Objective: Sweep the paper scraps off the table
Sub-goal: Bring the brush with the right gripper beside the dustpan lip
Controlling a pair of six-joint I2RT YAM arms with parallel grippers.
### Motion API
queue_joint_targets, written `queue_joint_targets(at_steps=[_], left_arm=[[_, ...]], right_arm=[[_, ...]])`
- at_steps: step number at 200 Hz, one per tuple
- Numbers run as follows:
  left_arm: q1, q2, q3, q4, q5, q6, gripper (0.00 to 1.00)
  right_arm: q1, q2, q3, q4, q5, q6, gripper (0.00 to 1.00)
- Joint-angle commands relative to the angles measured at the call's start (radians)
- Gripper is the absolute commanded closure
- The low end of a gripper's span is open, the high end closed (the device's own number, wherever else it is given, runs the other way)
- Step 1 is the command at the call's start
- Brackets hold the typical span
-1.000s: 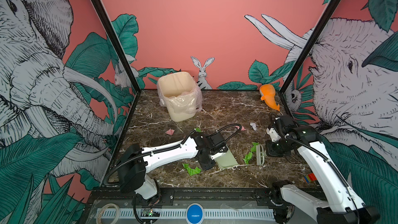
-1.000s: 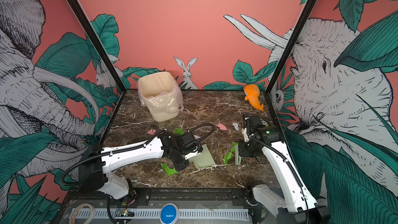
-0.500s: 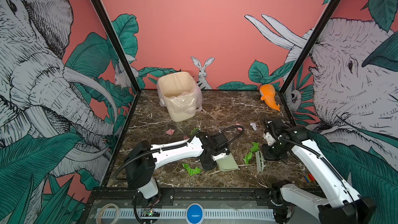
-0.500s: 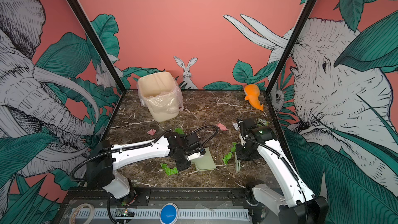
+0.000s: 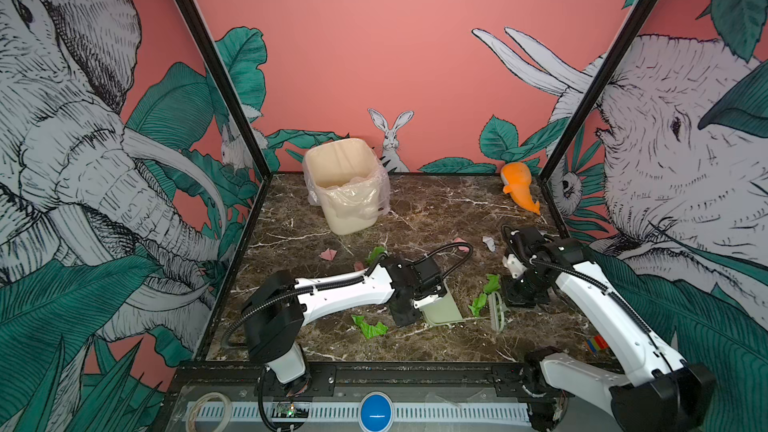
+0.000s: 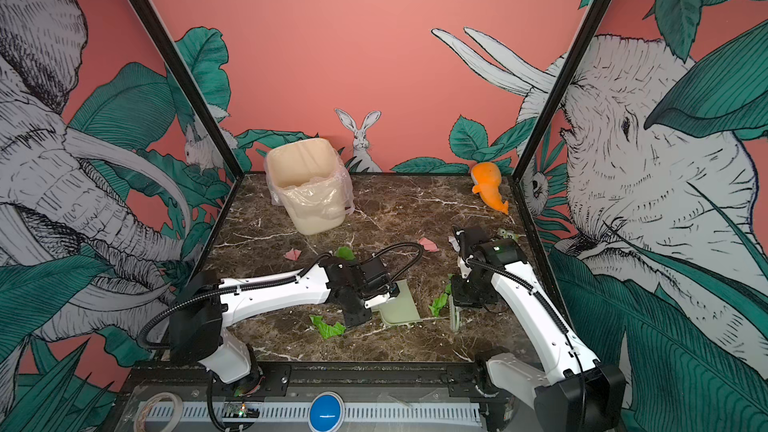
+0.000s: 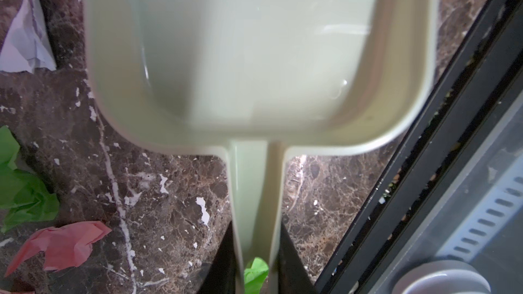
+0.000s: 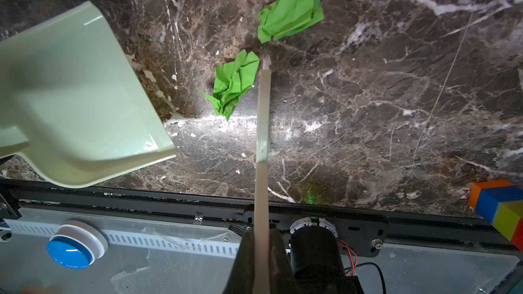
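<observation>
The table [image 5: 436,205] carries several paper scraps. Green ones [image 5: 478,304] [image 8: 235,83] lie between the dustpan and the brush, and another green one [image 5: 370,328] lies in front of the left arm. Pink ones [image 5: 328,254] [image 7: 62,244] and a white one [image 5: 489,243] [image 7: 25,38] lie further back. My left gripper [image 5: 417,305] [image 7: 256,264] is shut on the handle of the pale green dustpan [image 5: 442,311] [image 7: 254,52]. My right gripper [image 5: 519,297] [image 8: 261,261] is shut on the handle of a pale brush [image 5: 496,312] [image 8: 261,137], whose head rests just right of the green scraps.
A cream bin [image 5: 347,189] lined with a clear bag stands at the back left. An orange whale toy [image 5: 519,187] lies in the back right corner. A coloured cube [image 5: 595,343] [image 8: 501,210] sits at the front right edge. The black frame [image 5: 374,365] runs along the front.
My right arm has shifted left and forward with the brush, closer to the dustpan. The left arm has slid the dustpan slightly to the right.
</observation>
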Motion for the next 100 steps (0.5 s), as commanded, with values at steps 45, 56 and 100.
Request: queue_joint_targets(at_steps=[45, 56, 100], left_arm=[[-0.004, -0.008, -0.040, 0.038, -0.009, 0.011, 0.95], [-0.003, -0.007, -0.041, 0.039, -0.008, 0.010, 0.95], [-0.004, -0.005, -0.053, 0.046, -0.011, -0.001, 0.94]], right_arm=[[0.029, 0.020, 0.008, 0.027, -0.037, -0.006, 1.00], [0.036, 0.027, 0.010, 0.033, -0.043, -0.003, 1.00], [0.082, 0.050, 0.021, 0.065, -0.075, 0.015, 1.00]])
